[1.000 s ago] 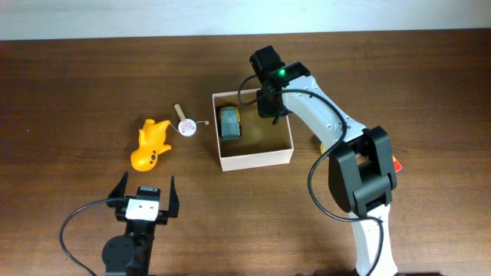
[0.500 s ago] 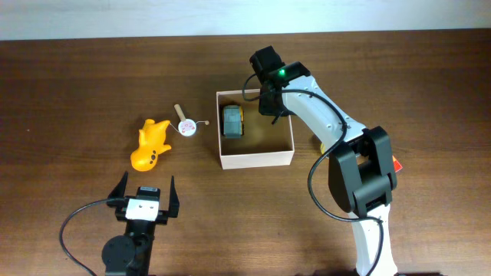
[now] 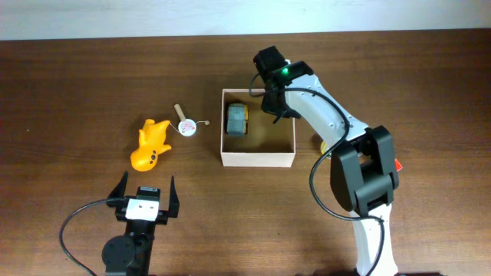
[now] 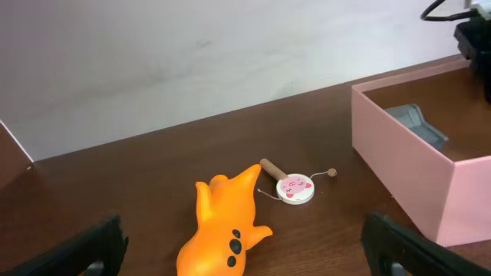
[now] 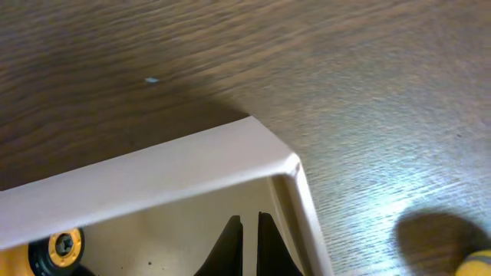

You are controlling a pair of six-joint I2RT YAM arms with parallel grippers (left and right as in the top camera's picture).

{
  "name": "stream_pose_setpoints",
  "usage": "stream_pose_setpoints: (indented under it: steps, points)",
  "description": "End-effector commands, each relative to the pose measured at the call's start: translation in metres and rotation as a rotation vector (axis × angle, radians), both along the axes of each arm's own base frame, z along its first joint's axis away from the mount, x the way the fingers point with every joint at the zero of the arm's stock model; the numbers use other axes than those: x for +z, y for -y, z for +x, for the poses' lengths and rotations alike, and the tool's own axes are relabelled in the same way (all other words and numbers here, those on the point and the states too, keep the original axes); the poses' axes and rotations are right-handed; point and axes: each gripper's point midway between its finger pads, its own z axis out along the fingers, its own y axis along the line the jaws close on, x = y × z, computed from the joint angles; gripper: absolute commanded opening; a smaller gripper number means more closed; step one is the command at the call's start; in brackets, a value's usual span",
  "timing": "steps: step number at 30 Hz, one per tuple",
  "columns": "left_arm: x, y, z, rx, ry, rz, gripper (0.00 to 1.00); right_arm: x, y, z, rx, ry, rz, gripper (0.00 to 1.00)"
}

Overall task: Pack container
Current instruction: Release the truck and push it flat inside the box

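Nearest, at the 6 o'clock edge of the desk (image 3: 69,84), the left tool (image 3: 146,201) rests with its fingers wide apart and holds nothing. Further, at about 9 o'clock from the container (image 3: 258,159), the orange animal toy (image 3: 151,143) lies on its side, and the small round rattle drum (image 3: 186,126) lies just beside it; both are not yet packed. The container stands near the middle of the desk, open upward, and only a grey toy car (image 3: 237,119) is in it, in the 10 o'clock part close to the wall. Farthest, the right tool (image 3: 275,107) dips inside the 1 o'clock corner, its fingers (image 5: 232,234) almost together with nothing visible between them. I judge the main risk is here: the box looks light, so a sideways move can hook the wall and drag or tip it. A low lift can also knock the car.
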Motion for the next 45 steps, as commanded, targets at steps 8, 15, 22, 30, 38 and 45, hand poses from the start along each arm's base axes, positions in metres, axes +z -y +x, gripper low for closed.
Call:
stream_pose_setpoints:
  steps: [8, 15, 22, 30, 38, 45]
  points:
    - [-0.001, -0.002, 0.000, 0.006, -0.001, 0.016, 0.99, -0.002, 0.012, 0.007, 0.031, -0.009, 0.020, 0.04]
    - [-0.001, -0.002, 0.000, 0.006, -0.001, 0.016, 0.99, -0.003, -0.005, 0.008, 0.251, -0.022, 0.052, 0.04]
    - [-0.001, -0.002, 0.000, 0.006, -0.001, 0.016, 0.99, -0.002, -0.029, 0.005, 0.516, -0.029, 0.112, 0.04]
    - [-0.001, -0.002, 0.000, 0.006, -0.001, 0.016, 0.99, -0.001, -0.065, -0.009, 0.745, -0.028, 0.134, 0.04]
    - [-0.001, -0.002, 0.000, 0.006, -0.001, 0.016, 0.99, -0.002, -0.101, -0.016, 0.856, 0.008, 0.118, 0.04]
    - [-0.001, -0.002, 0.000, 0.006, -0.001, 0.016, 0.99, -0.012, -0.102, -0.018, 0.859, -0.011, 0.116, 0.04]
